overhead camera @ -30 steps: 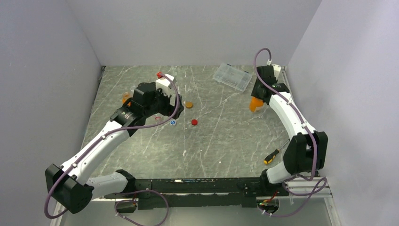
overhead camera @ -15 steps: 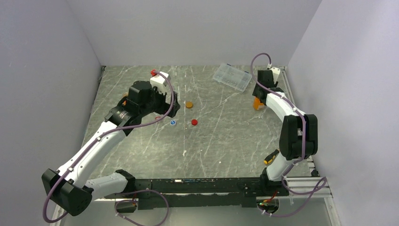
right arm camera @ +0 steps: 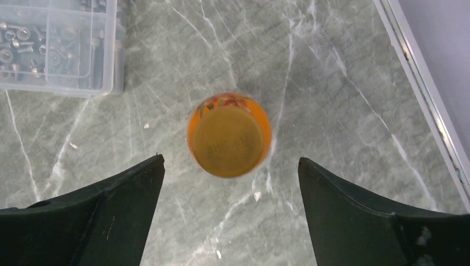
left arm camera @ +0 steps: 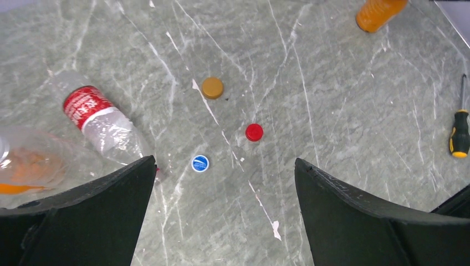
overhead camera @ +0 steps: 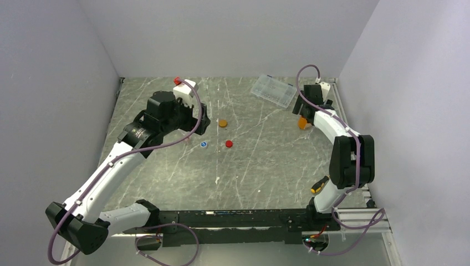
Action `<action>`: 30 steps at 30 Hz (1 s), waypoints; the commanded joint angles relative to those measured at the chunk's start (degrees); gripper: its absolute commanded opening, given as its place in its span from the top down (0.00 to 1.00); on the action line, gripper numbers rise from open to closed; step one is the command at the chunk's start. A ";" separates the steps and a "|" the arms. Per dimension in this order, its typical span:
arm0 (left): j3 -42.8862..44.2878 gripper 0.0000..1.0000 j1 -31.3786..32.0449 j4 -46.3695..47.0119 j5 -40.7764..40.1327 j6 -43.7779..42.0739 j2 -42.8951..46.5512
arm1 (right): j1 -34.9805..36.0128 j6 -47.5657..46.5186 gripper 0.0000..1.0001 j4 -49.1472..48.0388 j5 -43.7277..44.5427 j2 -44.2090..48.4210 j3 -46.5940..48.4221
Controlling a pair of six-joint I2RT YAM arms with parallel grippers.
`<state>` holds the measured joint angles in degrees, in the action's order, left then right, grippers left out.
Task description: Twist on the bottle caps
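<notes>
Orange bottle (right arm camera: 229,138) stands untouched between the spread jaws of the right tool (right arm camera: 231,160), close to the bench (right arm camera: 332,83) edge; left tool (left arm camera: 224,163) gapes wide, empty, above three loose caps (left arm camera: 254,132).

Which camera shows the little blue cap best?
The left wrist view: the blue cap is close and unobstructed, its white mark visible. The top view shows it only as a tiny dot; the right wrist view misses it.

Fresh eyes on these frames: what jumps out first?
The stubby orange plastic bottle, orange cap on top, stands upright at far right between the jaws of the open right gripper. In the middle lie three loose round plastic caps: orange, red and blue. A clear plastic bottle with a red label lies on its side at the left.
</notes>
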<state>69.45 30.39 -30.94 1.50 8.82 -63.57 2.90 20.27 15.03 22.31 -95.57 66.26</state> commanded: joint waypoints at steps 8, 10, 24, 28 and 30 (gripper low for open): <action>9.15 0.01 -4.76 -10.59 -23.10 5.05 0.64 | 1.79 4.95 0.00 17.83 -5.48 10.23 11.10; 9.02 0.02 -6.95 -11.16 -23.00 5.02 0.05 | 3.47 5.55 0.00 17.89 -7.59 12.95 10.22; 6.40 0.16 -21.52 -2.53 -16.08 4.33 -6.04 | 26.12 7.16 0.04 15.11 -12.83 8.86 11.83; 4.71 0.26 -24.52 3.99 -13.68 4.23 -9.35 | 27.49 7.13 0.05 14.44 -13.85 8.48 11.47; 4.97 0.32 -25.29 5.83 -12.48 3.96 -11.32 | 27.89 7.15 0.05 14.42 -13.94 8.55 11.21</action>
<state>74.70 6.83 -32.75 -14.13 12.95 -72.36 30.06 26.65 30.72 9.19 -87.92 75.81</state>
